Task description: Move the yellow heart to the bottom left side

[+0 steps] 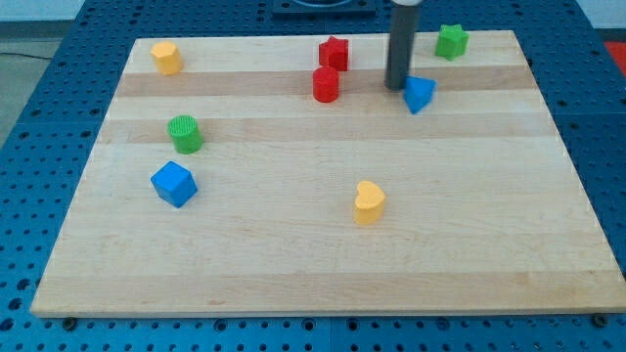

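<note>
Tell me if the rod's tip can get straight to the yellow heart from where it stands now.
Probably yes. My tip stands near the view's top, just left of the blue block. The yellow heart lies toward the view's bottom, and no block sits on the bare board between them.

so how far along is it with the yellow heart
Nothing looks done yet: the yellow heart-shaped block sits right of centre on the wooden board, not at the bottom left. In hand: my tip is near the view's top, beside the blue triangular block, far from the heart. Left: reach the heart and push it to the bottom left.
</note>
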You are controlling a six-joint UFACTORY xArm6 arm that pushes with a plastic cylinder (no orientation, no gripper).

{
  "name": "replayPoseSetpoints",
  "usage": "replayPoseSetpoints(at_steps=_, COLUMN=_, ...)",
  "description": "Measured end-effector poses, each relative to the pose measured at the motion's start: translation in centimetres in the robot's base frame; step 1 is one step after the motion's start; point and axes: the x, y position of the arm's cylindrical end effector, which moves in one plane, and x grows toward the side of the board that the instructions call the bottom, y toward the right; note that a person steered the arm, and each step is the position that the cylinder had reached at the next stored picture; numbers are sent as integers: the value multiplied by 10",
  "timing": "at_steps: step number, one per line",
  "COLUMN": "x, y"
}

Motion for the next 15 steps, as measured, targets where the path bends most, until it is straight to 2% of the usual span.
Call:
replayPoseSetpoints(at_steps=2, x=43, y=50)
replayPoseSetpoints(at_steps=3, x=43, y=3)
replayPoseSetpoints(at_steps=4, x=63, y=-67)
replayPoseSetpoints(at_steps=6, x=78, y=-241)
replayPoseSetpoints(at_steps=7, x=78, y=-297)
replayPoseSetpoints(at_steps=8, x=77, y=-319)
replayPoseSetpoints(at_steps=9, x=70, y=-308)
replayPoseSetpoints(at_steps=11, x=4, y=-292)
replayPoseSetpoints(at_steps=12, x=-10, y=-249)
replayPoseSetpoints(at_steps=13, x=50, y=-185)
replayPoseSetpoints(at_steps=14, x=83, y=-88)
replayPoseSetpoints(at_steps=15, x=126, y=-16)
